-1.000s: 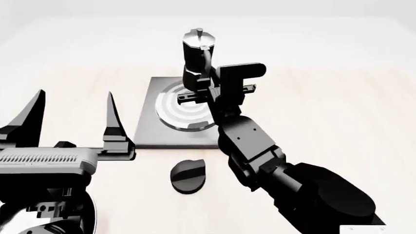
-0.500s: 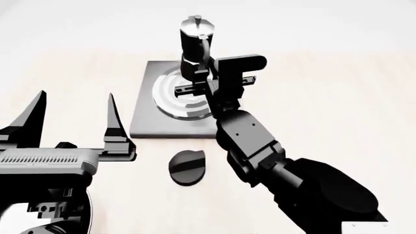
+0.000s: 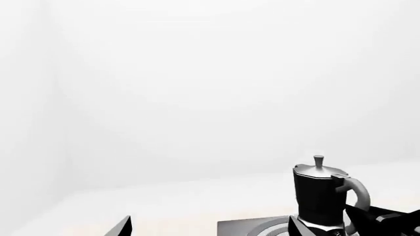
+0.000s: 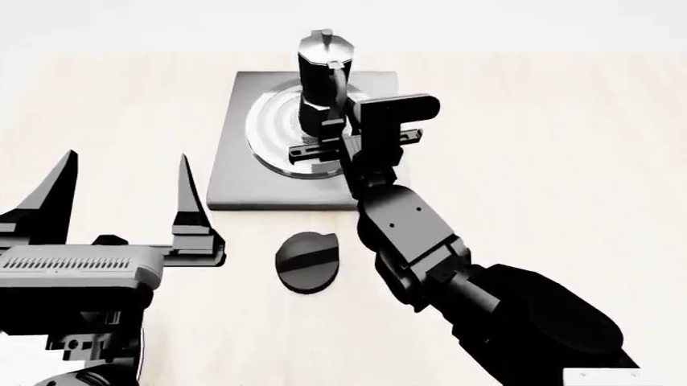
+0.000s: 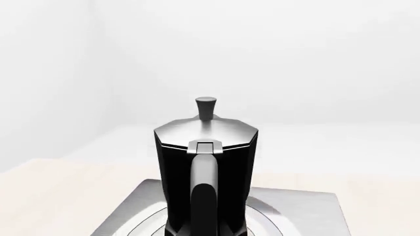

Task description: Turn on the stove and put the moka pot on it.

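Moka pot (image 4: 320, 76) stands upright on the ringed burner of the stove (image 4: 231, 173), handle facing the right gripper (image 4: 327, 133); that gripper sits at the pot's base, but whether it grips cannot be determined; left gripper (image 4: 118, 201) hangs with fingers spread, holding nothing, well apart from the stove; round black knob (image 4: 307, 262) lies on the wooden table (image 4: 536, 161) just before the slab.
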You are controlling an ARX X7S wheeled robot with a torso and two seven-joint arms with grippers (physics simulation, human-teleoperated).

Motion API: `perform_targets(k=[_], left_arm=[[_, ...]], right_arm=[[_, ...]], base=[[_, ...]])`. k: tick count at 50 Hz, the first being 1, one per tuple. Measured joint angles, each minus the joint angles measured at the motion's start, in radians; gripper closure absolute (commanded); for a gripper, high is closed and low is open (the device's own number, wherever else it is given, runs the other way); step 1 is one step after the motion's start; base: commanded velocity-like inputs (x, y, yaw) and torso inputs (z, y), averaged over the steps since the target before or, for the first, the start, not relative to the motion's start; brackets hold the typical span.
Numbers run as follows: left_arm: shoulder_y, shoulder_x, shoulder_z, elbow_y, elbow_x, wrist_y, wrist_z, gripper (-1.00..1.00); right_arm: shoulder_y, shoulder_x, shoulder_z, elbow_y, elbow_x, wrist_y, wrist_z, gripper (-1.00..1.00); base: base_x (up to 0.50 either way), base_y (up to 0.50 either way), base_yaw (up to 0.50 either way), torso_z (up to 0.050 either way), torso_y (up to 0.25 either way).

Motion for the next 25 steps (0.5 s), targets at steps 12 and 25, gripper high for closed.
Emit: perform_targets(k=[12,25], left_arm=[[0.001,-0.001,0.001,0.002,-0.002,0.001,-0.002,-1.0],[0.011,0.001,-0.002,-0.006,-0.005,0.028,0.002,-1.0]], right_arm=[[0.016,0.002,0.023,-0.017,-0.06,-0.008,0.001,1.0],[0.02,0.004,0.039,-0.026,-0.092,-0.013,0.005,1.0]], base=[[0.0,0.0,0.0,0.0,-0.103],[0.0,0.0,0.0,0.0,-0.027]])
